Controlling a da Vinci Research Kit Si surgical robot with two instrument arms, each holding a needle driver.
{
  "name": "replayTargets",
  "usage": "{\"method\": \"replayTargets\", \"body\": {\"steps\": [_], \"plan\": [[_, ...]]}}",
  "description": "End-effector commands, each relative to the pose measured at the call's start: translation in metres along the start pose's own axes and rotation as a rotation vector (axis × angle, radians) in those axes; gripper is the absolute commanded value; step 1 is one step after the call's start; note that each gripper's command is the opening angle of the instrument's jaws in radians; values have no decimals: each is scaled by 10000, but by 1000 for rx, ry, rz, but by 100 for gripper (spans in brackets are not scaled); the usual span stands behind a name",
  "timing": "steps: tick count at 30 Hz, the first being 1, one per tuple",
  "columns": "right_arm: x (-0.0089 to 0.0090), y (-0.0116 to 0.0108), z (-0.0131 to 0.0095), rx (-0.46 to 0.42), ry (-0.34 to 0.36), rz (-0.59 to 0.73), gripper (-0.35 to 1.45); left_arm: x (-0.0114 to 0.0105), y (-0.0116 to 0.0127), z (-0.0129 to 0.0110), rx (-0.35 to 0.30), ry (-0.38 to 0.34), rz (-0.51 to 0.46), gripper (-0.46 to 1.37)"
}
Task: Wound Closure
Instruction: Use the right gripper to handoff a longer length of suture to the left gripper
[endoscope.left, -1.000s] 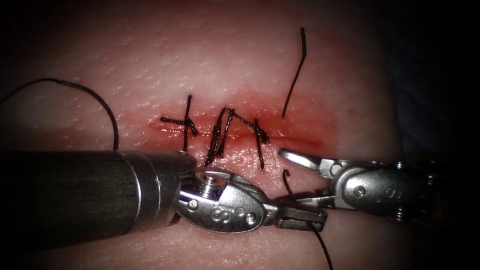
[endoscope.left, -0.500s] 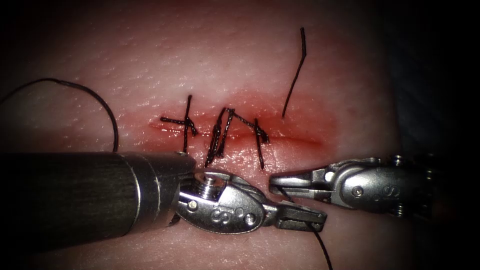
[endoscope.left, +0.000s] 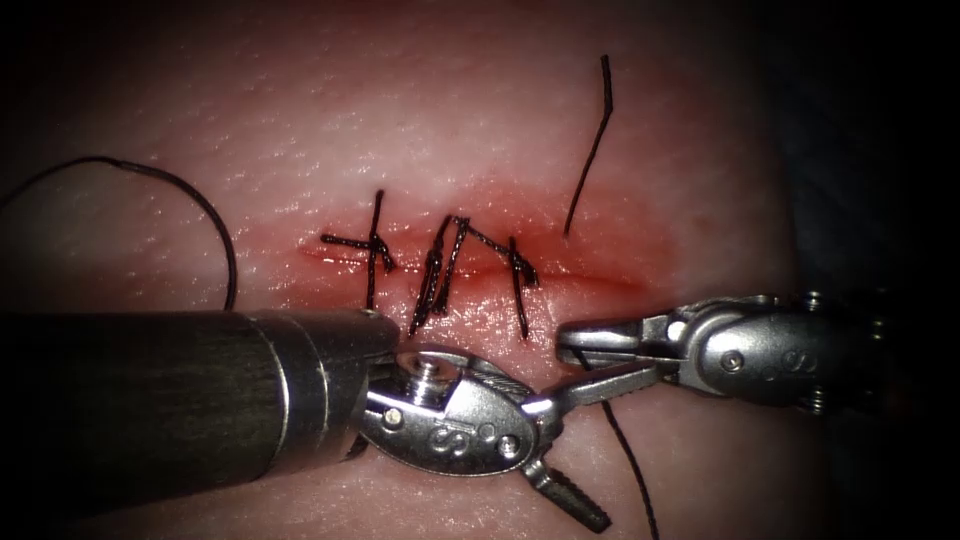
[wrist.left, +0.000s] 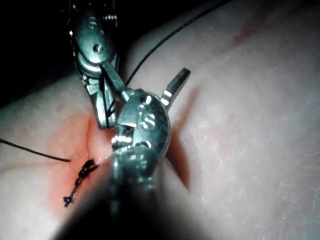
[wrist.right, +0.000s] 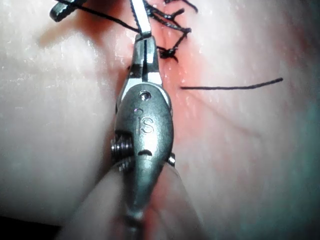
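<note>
While the left tool (endoscope.left: 626, 450) gapes empty at lower centre below the cut (endoscope.left: 600, 280), the right tool (endoscope.left: 563, 341) stays out of it, clenched on the thread (endoscope.left: 640, 490), apparently to keep that strand controlled

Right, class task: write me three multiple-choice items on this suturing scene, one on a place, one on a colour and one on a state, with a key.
1. In the endoscope view, where does the free thread end lie?
A. Above the cut, toward its right end
B. Below the cut, at its left end
C. Across the left tool's shaft

2. What colour is the thread?
A. White
B. Blue
C. Black

3. How do the left tool's jaws stand?
A. Shut on the tissue
B. Open, holding nothing
C. Shut on the thread

Key: 1 A, the free thread end rises from just above the cut. 2 C, the thread looks black against the tissue. 3 B, the left tool has its jaws spread, while the right tool looks shut on the thread.
</note>
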Motion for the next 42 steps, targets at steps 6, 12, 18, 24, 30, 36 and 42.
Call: {"method": "replayTargets", "body": {"steps": [6, 12, 18, 24, 30, 36, 42], "plan": [[-9, 6, 1, -12, -6, 10, -35, 9, 7, 0, 6, 3, 30, 103], [-20, 15, 6, -24, -16, 112, -35, 12, 9, 4, 15, 7, 43, 93], [-27, 21, 6, -31, -20, 178, -35, 8, 11, 9, 37, 20, 52, 74], [-33, 25, 7, -35, -27, 195, -35, 5, 18, 15, 41, 17, 59, 57], [-46, 24, 8, -36, -70, 200, -35, 15, 27, 17, 33, 26, 65, -19], [-48, 21, 8, -36, -70, 197, -35, 20, 31, 15, 27, 29, 112, -35], [-47, 20, 7, -35, -69, 197, -35, 19, 28, 7, 18, 36, 128, -35]]}}
